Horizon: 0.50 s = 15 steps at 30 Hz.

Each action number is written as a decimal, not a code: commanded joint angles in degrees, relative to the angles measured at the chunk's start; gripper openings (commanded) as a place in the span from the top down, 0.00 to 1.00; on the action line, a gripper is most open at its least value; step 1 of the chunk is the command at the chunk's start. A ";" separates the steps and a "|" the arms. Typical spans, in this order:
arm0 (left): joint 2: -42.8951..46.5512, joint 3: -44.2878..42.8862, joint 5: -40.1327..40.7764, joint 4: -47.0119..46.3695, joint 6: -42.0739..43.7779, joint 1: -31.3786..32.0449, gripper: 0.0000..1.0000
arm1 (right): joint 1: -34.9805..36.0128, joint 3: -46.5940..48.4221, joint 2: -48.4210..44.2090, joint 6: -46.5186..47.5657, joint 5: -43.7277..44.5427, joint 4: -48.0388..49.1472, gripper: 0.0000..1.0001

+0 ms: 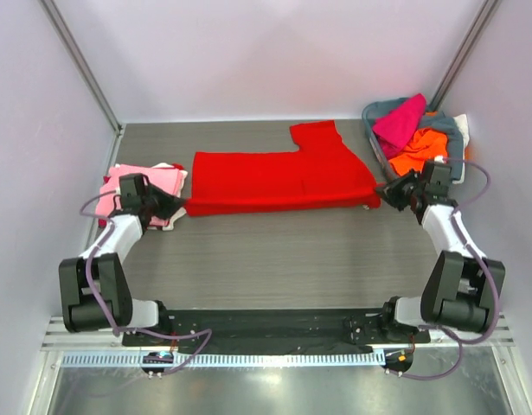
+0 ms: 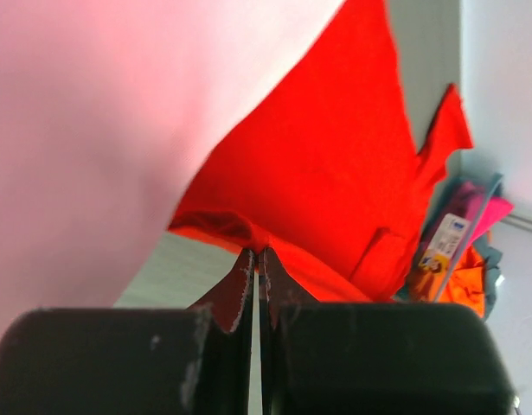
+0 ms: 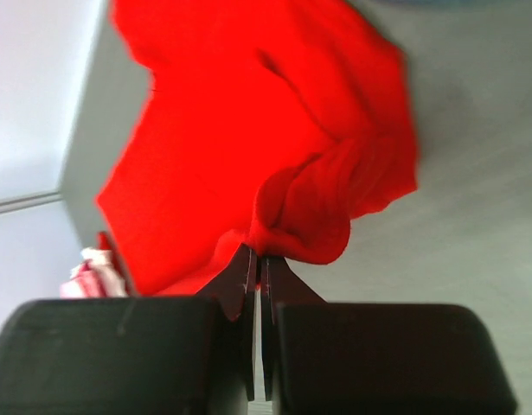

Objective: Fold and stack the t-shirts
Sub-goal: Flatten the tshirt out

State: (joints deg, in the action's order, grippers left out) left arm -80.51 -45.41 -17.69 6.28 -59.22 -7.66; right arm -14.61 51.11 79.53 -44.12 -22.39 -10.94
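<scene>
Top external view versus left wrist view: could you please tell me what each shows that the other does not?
Only top external: the right gripper at the red t-shirt's right corner, and that shirt's whole outline on the table. Only left wrist: the left gripper shut on a pinch of red cloth, and a white label at the basket. Both: the red shirt, pink cloth, the basket's orange shirt and magenta shirt.

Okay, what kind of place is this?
Likely a lab test cell for robot laundry folding: walled-in grey table, left arm and right arm bolted at its edge, a red t-shirt spread out, a basket of others.
</scene>
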 commanded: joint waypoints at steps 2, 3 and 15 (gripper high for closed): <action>9.29 6.37 2.40 -2.51 2.36 -0.87 1.00 | -0.77 -6.80 -10.50 3.60 11.22 -1.08 0.99; 10.80 8.91 2.49 -1.90 2.70 -0.95 1.00 | -0.77 -9.51 -12.27 3.77 12.45 -1.80 0.99; 35.83 25.79 4.15 8.30 -0.36 -0.95 1.00 | -0.77 -26.13 -35.56 0.71 20.46 -10.15 0.99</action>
State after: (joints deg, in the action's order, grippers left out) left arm -49.25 -22.76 -16.03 11.97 -58.43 -7.70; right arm -14.76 27.03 47.48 -42.46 -7.11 -19.97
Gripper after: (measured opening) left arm 0.006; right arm 0.036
